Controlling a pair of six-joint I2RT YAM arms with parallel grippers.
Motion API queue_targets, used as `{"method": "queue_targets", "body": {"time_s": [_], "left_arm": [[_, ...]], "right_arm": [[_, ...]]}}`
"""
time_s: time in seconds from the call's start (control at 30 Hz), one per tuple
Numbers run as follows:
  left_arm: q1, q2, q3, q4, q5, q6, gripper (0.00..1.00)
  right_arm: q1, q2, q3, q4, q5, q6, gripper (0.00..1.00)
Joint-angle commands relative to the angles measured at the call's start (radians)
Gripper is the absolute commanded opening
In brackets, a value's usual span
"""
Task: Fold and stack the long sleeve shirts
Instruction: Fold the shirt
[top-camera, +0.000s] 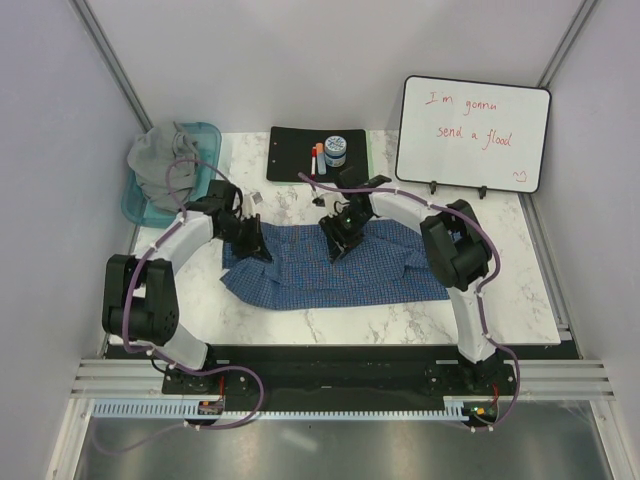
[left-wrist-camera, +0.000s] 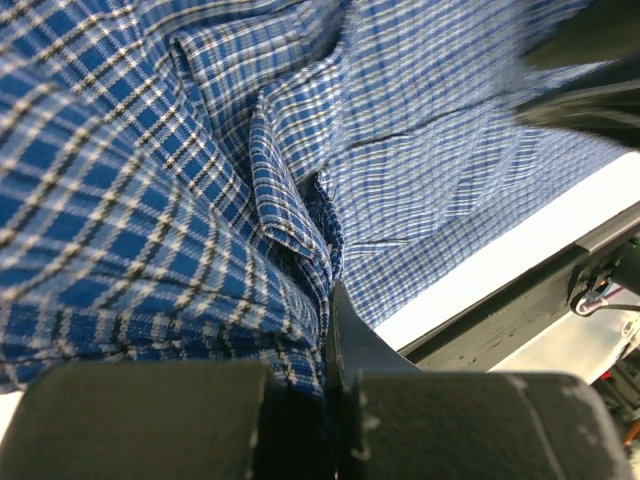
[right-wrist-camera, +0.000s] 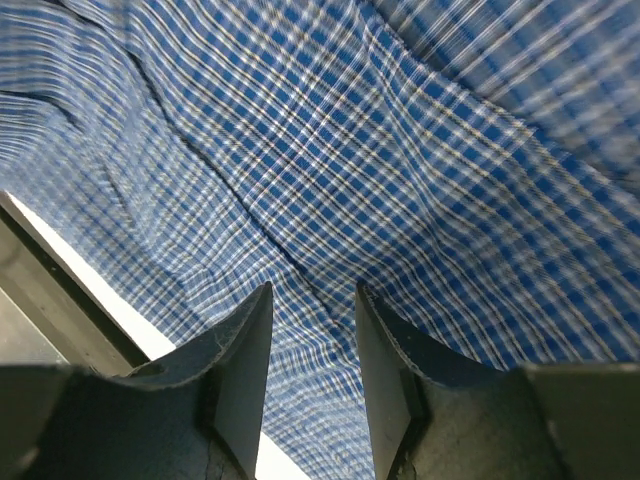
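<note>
**Folding in hand.** Blue-and-white checked shirt (top-camera: 340, 272) lies spread on the table (top-camera: 330, 322). Left tool (top-camera: 258, 248) pinches a fold at its edge; right tool (top-camera: 336, 250) is parted and empty above it. The next move likely calls for the right tool's grasp.

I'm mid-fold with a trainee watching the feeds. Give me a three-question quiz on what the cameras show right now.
1. True or false: the grey shirt lies in the teal tub at the table's far left.
2. Pick one. Over the checked shirt, the right gripper is: A) shut on cloth, B) open, C) out of every view.
3. Short answer: which garment is the left gripper pinching?

Key: 1 true. 2 B. 3 the checked shirt; the left wrist view shows its cloth clamped between the fingers.
</note>
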Motion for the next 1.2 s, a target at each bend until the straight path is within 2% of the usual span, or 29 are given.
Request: {"method": "queue_targets", "body": {"time_s": [0.0,0.27,0.47,0.5,0.57,0.63,0.7,0.77,0.8,0.87,0.9,0.93,1.17], "left_arm": [[-0.039,-0.034,0.07,-0.023,-0.003,-0.021,0.02],[-0.076,-0.013,0.089,-0.028,-0.036,-0.032,0.02],[0.022,0.007,0.046,-0.031,-0.045,0.003,0.02],[0.05,0.006,0.041,-0.032,-0.052,0.014,0.08],[0.087,0.004,0.023,-0.038,-0.056,0.029,0.14],[0.145,0.006,0.017,-0.043,-0.067,0.073,0.28],[0.212,0.007,0.02,-0.055,-0.084,0.119,0.54],[0.239,-0.009,0.017,-0.06,-0.093,0.146,0.67],[0.265,-0.016,0.011,-0.058,-0.082,0.17,0.76],[0.285,-0.013,0.021,-0.058,-0.043,0.217,0.8],[0.301,-0.005,0.04,-0.06,-0.033,0.254,0.85],[0.306,0.004,0.047,-0.063,-0.013,0.274,0.99],[0.309,0.15,0.097,-0.045,-0.019,0.324,0.99]], "right_arm": [[0.021,0.042,-0.022,0.006,-0.009,-0.01,0.45],[0.037,0.047,-0.034,0.021,-0.001,-0.007,0.45],[0.037,0.038,-0.04,0.016,0.009,-0.011,0.45],[0.038,0.035,-0.044,0.018,0.014,-0.014,0.45],[0.037,0.029,-0.048,0.019,0.019,-0.017,0.45],[0.037,0.018,-0.05,0.019,0.023,-0.019,0.45],[0.038,0.01,-0.051,0.018,0.016,-0.016,0.45],[0.041,-0.005,-0.048,0.016,0.006,-0.013,0.45],[0.044,-0.011,-0.048,0.015,0.003,-0.013,0.45],[0.052,-0.028,-0.042,0.013,-0.001,-0.013,0.45],[0.055,-0.031,-0.042,0.013,-0.001,-0.011,0.46],[0.058,-0.039,-0.037,0.012,-0.004,-0.013,0.46],[0.07,-0.036,-0.03,-0.001,0.006,-0.019,0.46]]}}
